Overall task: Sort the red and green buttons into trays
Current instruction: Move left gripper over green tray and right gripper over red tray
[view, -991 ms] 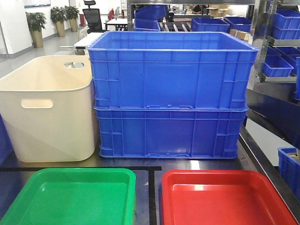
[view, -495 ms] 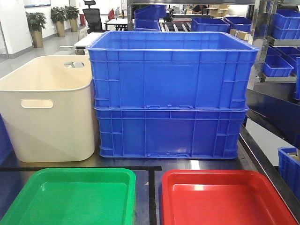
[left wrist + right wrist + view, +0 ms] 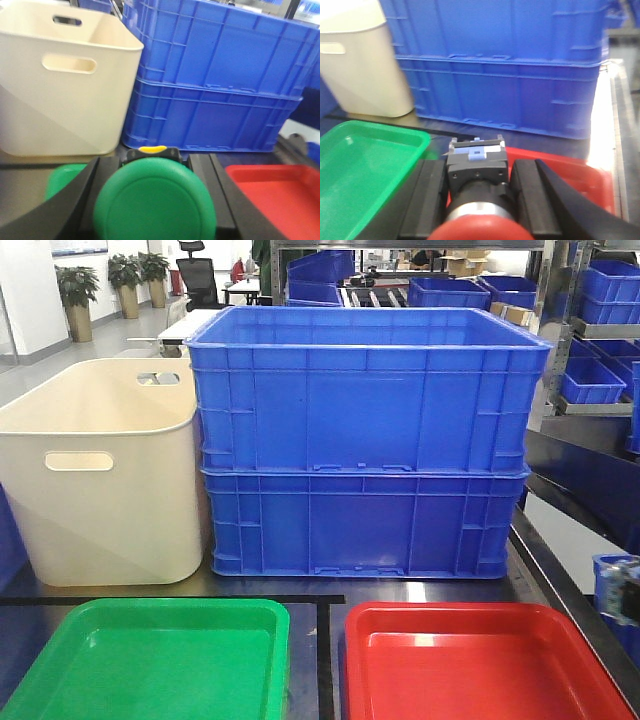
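Observation:
My left gripper (image 3: pixel 153 167) is shut on the green button (image 3: pixel 155 205), whose round green cap faces the camera and fills the space between the black fingers. My right gripper (image 3: pixel 477 172) is shut on the red button (image 3: pixel 481 231) by its dark body, with the metallic collar and red cap nearest the camera. It hangs at the right edge of the front view, right of the red tray (image 3: pixel 570 180). The front view shows the green tray (image 3: pixel 150 665) at left and the red tray (image 3: pixel 480 670) at right, both with nothing in them.
A cream tub (image 3: pixel 100 470) stands behind the green tray. Two stacked deep blue crates (image 3: pixel 365 440) stand behind the red tray. A black tape line (image 3: pixel 323 660) runs between the trays. A blurred dark shape (image 3: pixel 626 590) sits at the right edge.
A blurred dark shape has come into the front view at the right edge, over the small blue crate there. Trays, tub and crates have not moved.

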Robot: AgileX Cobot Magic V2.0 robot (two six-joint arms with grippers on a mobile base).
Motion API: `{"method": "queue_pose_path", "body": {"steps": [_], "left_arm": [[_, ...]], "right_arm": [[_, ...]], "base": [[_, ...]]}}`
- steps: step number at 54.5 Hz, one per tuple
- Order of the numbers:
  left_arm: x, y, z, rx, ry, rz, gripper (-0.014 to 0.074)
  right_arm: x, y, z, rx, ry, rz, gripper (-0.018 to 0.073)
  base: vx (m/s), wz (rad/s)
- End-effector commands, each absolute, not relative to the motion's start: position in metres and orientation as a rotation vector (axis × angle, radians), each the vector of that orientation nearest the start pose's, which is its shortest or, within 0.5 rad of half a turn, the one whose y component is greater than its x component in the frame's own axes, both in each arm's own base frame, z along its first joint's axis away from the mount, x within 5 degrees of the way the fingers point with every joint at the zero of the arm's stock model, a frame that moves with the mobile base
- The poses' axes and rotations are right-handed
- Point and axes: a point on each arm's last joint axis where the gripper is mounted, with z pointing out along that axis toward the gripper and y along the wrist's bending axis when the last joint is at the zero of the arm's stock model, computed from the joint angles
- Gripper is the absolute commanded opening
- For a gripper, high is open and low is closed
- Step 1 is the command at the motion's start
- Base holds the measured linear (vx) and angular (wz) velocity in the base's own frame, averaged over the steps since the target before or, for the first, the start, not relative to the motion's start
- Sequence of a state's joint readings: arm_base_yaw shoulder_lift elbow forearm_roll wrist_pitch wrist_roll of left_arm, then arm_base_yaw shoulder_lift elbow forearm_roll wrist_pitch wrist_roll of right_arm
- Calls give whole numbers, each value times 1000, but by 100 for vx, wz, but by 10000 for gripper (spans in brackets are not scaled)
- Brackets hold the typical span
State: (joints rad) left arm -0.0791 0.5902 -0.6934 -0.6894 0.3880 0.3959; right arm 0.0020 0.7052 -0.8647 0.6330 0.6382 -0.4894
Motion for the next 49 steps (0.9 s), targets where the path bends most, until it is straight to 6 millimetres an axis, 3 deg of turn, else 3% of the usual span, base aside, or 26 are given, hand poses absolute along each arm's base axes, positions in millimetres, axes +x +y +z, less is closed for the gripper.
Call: {"method": "queue_pose_path", "body": {"steps": [1,19,31,40,49], "left_arm": [[128,-32,381,-41,1655,-519,3],[173,-46,361,78,1742,-577,3],[186,-60,354,141,1744,-573,2],[195,-81,361,178,1735,-600,2],[208,-97,366,254,1695,-442,2]], "right_arm": [[144,33,406,-219,1761,364,-9],[168,39,397,-312,1769,393,-9],[181,45,393,-302,1778,476,-9],[190,78,390,-452,1698,453,-9],[203,111,386,-456,1618,401,-9]], "base": [[0,0],[0,0],[0,0],[0,0],[0,0]]}}
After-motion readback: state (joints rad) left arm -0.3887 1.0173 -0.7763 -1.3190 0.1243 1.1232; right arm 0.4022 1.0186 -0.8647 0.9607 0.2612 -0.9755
